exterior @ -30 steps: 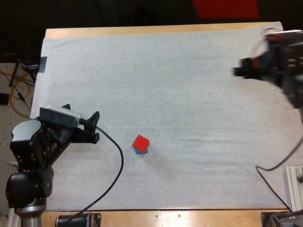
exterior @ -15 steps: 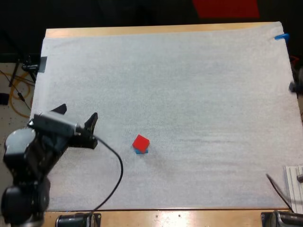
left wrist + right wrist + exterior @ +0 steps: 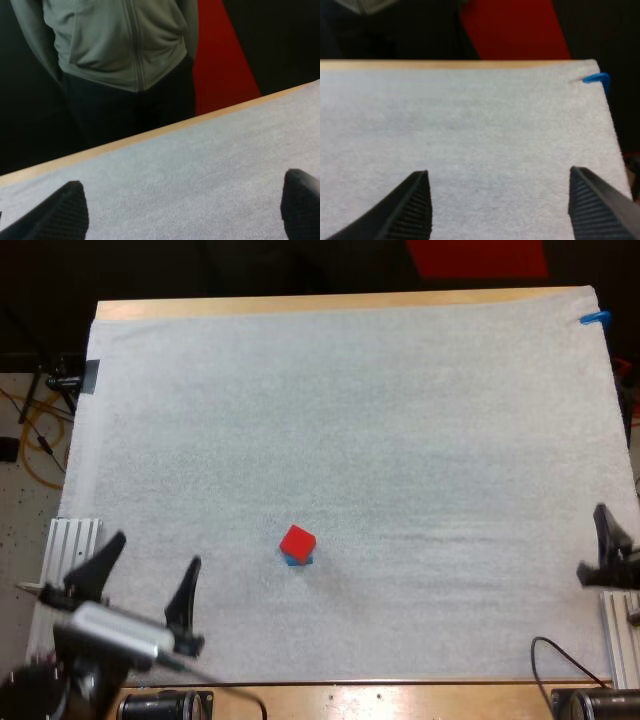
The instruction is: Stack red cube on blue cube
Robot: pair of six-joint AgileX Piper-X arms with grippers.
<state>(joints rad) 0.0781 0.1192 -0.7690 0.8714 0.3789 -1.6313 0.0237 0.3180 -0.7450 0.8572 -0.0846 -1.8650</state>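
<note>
White foam mat [image 3: 400, 420] covers the wooden worktop [image 3: 300, 304], a person's grey-jacketed torso [image 3: 125, 45] stands beyond it, left pincer [image 3: 157, 550] at lower left and right pincer [image 3: 497, 175] both gape empty, and the small red cube [image 3: 297, 540] sits atop the blue cube [image 3: 300, 560] just below centre.

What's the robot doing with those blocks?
The red cube sits on the blue cube, so the stack looks done. The left end effector and right end effector are open, holding nothing, away from the cubes. A person stands beyond the table.
</note>
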